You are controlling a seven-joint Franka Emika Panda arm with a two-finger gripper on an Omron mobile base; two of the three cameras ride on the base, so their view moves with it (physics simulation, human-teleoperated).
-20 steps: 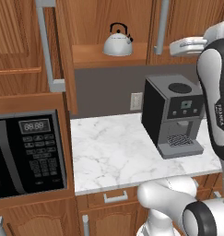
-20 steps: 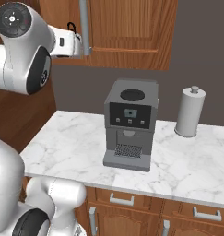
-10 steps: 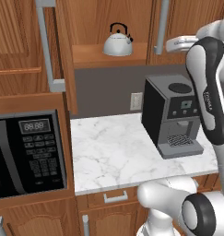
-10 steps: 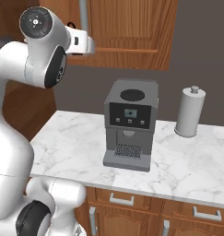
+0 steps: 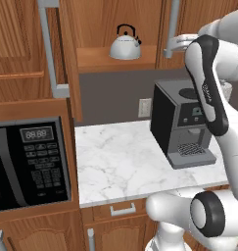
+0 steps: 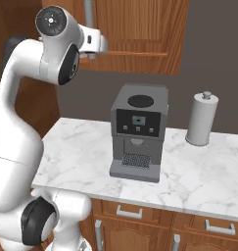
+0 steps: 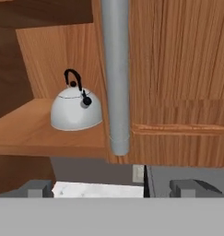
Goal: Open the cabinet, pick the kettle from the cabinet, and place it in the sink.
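The kettle [image 5: 125, 45] sits upright on the open shelf of the cabinet [image 5: 115, 60], left door swung open. The tool [image 7: 115, 186] hovers before the right door's grey handle [image 7: 116, 73], jaws apart and empty. A coffee machine [image 5: 181, 122] stands on the marble bench [image 5: 120, 162] below.

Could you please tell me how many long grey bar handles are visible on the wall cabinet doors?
2: one bar handle on the open left door, the other bar handle on the right door beside the kettle. More may lie out of view.
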